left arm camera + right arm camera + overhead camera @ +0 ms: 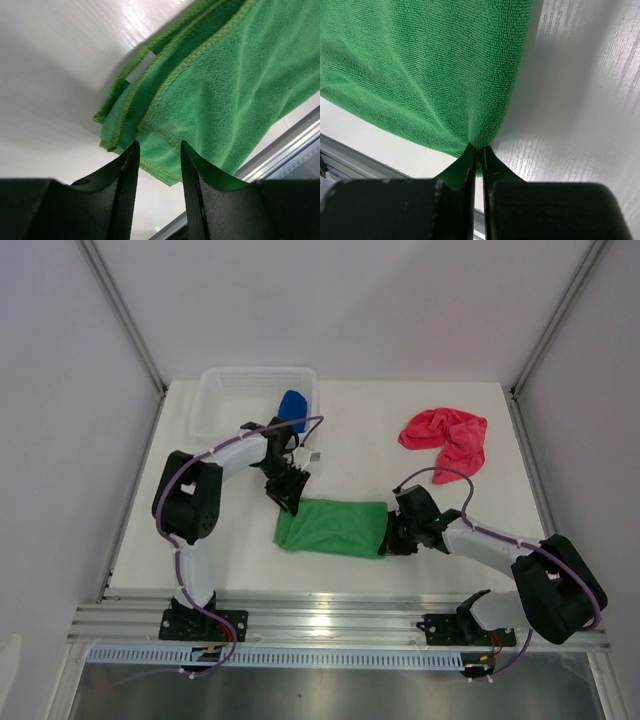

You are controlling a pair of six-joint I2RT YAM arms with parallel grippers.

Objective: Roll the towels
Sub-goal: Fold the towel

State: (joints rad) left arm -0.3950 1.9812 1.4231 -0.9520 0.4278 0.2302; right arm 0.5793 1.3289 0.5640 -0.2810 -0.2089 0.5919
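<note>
Green towel (332, 527); blue towel (292, 408) in basket (212, 400)

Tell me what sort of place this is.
Probably a robotics lab test cell, not a home: a white table boxed in by plain panels, a left arm and right arm bolted to an aluminium rail, and props such as a green towel and a basket.

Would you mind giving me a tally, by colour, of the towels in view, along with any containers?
Green towel: 1
Pink-red towel: 1
Blue towel: 1
White mesh basket: 1
Total: 4
</note>
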